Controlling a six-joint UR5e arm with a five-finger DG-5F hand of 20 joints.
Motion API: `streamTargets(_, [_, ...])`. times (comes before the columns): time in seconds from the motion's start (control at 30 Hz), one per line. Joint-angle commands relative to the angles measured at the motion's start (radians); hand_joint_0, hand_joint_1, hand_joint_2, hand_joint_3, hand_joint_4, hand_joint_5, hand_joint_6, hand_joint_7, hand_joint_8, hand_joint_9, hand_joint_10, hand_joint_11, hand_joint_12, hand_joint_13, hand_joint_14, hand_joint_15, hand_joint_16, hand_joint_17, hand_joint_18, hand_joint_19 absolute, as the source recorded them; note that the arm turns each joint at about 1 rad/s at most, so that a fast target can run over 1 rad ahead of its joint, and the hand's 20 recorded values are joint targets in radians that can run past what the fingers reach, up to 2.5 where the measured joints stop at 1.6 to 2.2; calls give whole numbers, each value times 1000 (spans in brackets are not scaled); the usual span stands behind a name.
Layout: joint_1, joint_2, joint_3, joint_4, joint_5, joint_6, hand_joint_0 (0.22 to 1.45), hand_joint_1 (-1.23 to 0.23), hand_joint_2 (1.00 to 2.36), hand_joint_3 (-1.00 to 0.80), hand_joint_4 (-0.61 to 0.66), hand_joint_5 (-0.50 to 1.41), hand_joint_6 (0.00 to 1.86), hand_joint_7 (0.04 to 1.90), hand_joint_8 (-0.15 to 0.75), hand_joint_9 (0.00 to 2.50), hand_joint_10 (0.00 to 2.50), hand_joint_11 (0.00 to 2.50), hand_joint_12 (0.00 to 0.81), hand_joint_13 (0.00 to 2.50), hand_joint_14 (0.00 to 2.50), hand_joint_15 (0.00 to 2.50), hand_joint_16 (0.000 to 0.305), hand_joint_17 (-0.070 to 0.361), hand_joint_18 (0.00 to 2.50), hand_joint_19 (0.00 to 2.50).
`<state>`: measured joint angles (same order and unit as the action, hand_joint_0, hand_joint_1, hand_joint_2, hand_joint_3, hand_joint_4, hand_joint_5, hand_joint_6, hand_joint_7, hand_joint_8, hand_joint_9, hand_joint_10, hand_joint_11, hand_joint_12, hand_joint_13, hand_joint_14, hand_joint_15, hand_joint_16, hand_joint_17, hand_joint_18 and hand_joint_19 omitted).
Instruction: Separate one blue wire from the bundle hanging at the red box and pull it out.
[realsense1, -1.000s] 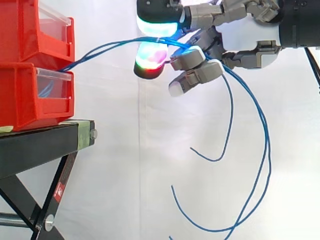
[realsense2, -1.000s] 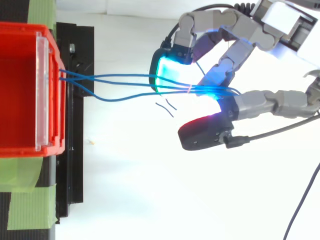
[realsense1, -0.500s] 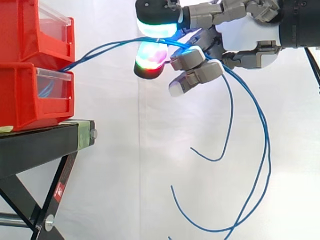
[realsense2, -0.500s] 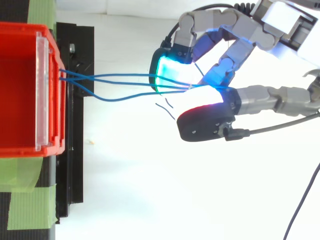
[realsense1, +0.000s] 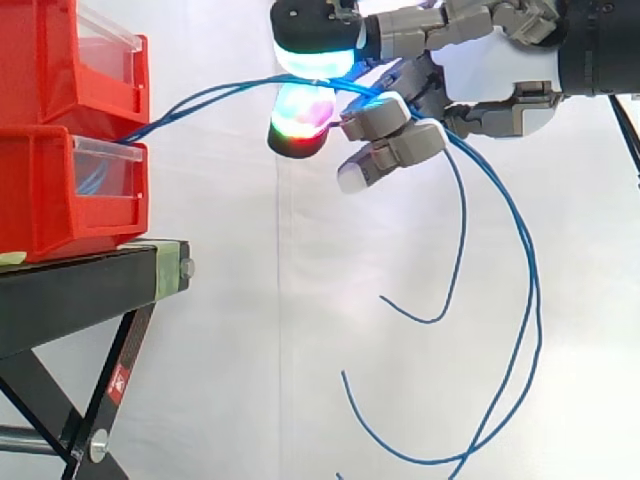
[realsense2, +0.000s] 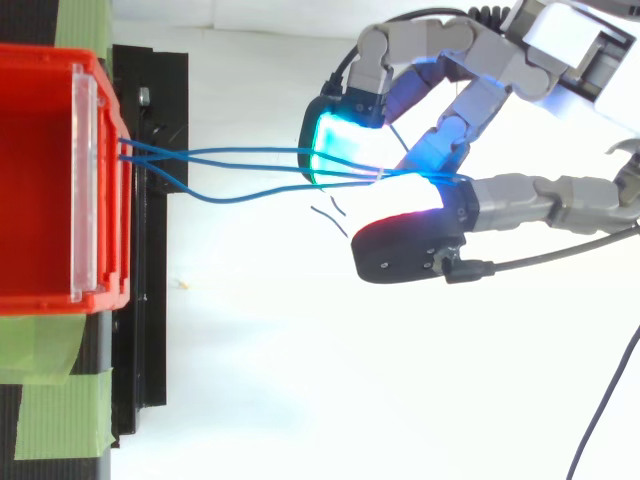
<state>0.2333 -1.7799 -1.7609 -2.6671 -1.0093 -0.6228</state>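
Three blue wires (realsense1: 210, 95) run from the front of the lower red bin (realsense1: 60, 190) rightward and up to my hand (realsense1: 400, 145). They pass between a cyan-glowing pad (realsense1: 315, 50) above and a red-green glowing pad (realsense1: 300, 120) below. Behind the hand they arc down, and their loose ends (realsense1: 440, 455) hang free. From above, the wires (realsense2: 230, 165) converge into a tight bunch at the cyan pad (realsense2: 340, 145), with the thumb (realsense2: 520, 200) curled in from the near side. The hand is shut on the bunch; no single wire stands apart.
Two red bins are stacked on a black stand (realsense1: 80, 290) at the left, the upper bin (realsense1: 70, 60) above the wires' exit. Green tape (realsense2: 50, 420) marks the stand's top. A white curtain hangs behind, with open space below and right of the stand.
In the top view the thumb's dark-backed pad has moved a little left and in towards the wire bunch. The wires and bins have not shifted.
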Motion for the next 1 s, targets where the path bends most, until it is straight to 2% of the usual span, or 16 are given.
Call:
streamTargets(0.0, [1,-1,0,7,2,-2,644,-576,1015,-334,236,-131,567,1297,319,1345,3,1759,312,1498,4,1646,44,100,641,611])
streamTargets(0.43, [1,-1,0,13,2,-3,653,-577,1019,-295,242,-129,574,1284,322,1357,3,1762,310,1498,4,1644,44,100,641,610])
streamTargets(0.57, [1,-1,0,13,2,-2,651,-633,1021,-275,239,-130,573,1291,312,1350,3,1782,312,1496,4,1655,45,100,641,618])
streamTargets(0.6, [1,-1,0,13,2,-2,665,-694,1020,-279,230,-141,588,1275,314,1327,3,1796,311,1482,5,1652,45,101,639,603])
streamTargets(0.73, [1,1,0,15,3,-2,666,-784,1016,-304,222,-193,694,1093,308,1162,57,1765,316,1434,3,1669,46,103,600,602])
streamTargets(0.83, [1,-1,0,15,2,-2,651,-817,1011,-368,228,-199,696,1091,311,1135,50,1767,325,1416,3,1646,46,104,592,611])
streamTargets(0.97, [1,1,0,15,2,-2,636,-747,1007,-424,234,-193,697,1073,318,1185,60,1745,315,1424,1,1642,46,103,591,613])
